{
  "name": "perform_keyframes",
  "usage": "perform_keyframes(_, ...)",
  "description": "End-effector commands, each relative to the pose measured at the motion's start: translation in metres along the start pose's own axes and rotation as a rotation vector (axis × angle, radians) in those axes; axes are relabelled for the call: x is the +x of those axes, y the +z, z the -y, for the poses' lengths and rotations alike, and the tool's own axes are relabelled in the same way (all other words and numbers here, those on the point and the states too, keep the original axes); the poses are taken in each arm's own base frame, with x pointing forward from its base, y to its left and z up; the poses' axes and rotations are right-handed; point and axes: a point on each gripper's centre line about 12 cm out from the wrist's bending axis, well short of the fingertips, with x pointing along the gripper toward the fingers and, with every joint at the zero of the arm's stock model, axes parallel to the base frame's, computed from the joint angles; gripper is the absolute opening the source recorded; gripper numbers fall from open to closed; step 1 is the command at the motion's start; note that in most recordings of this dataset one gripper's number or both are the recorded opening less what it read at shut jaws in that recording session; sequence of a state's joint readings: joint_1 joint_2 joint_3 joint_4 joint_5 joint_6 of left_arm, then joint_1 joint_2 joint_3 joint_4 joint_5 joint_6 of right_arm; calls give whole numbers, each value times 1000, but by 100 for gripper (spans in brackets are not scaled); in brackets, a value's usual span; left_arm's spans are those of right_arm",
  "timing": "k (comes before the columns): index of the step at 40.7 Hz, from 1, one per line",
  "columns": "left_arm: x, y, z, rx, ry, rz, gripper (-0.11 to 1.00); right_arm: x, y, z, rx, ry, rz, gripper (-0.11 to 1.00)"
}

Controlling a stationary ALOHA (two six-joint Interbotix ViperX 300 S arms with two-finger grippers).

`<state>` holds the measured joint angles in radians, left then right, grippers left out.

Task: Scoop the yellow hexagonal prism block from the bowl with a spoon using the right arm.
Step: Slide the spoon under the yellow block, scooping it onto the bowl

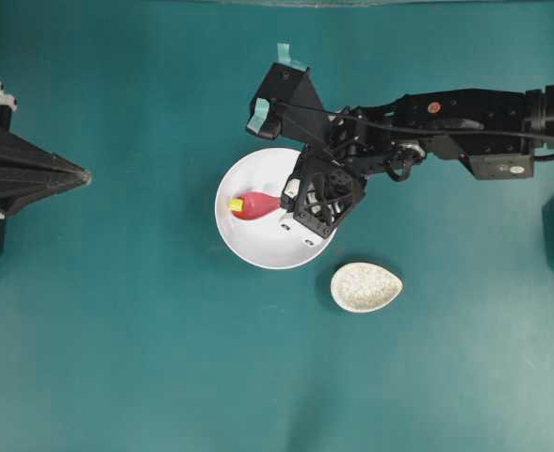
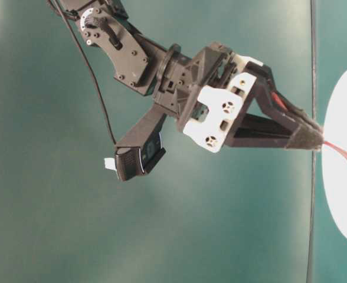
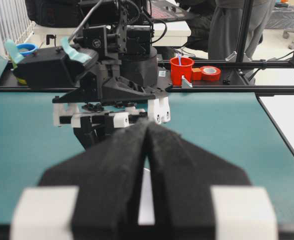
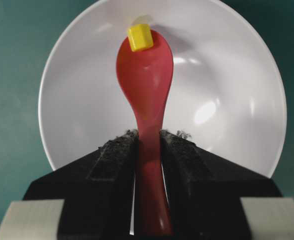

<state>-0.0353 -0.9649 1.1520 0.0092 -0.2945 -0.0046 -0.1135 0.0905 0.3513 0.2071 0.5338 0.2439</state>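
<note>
The white bowl [image 1: 258, 240] [image 4: 87, 110] sits mid-table. My right gripper [image 1: 289, 201] [image 4: 148, 136] reaches over its right rim and is shut on the handle of the pink-red spoon [image 1: 255, 205] [image 4: 146, 85], whose scoop lies inside the bowl pointing left. The yellow hexagonal prism block [image 1: 236, 204] [image 4: 140, 37] rests at the scoop's tip, touching its front lip. In the table-level view the right gripper [image 2: 316, 141] holds the spoon [image 2: 346, 156] at the bowl [image 2: 339, 118]. My left gripper [image 1: 81, 175] [image 3: 148, 125] is parked at the left edge, shut and holding nothing.
A small speckled beige teardrop dish [image 1: 366, 286] lies just right of and below the bowl. The right arm [image 1: 465, 122] stretches in from the right edge. Behind the table stand a red cup [image 3: 181, 70] and a roll of red tape [image 3: 210, 73].
</note>
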Motion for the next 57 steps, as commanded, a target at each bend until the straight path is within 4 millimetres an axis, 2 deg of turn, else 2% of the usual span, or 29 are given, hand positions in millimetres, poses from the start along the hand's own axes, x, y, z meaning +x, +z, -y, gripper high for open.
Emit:
perform_keyframes(1,3,12,0,1,-2,34,0,-18,15,-10,-12,30,70,22)
perform_keyframes(48,4,14,1,0,-3,37,0,-25,15,-11,-25,32,78,22)
perform_keyframes(57,4,14,0,0,-2,35,0,-37,18,-13,-33,41,104,22)
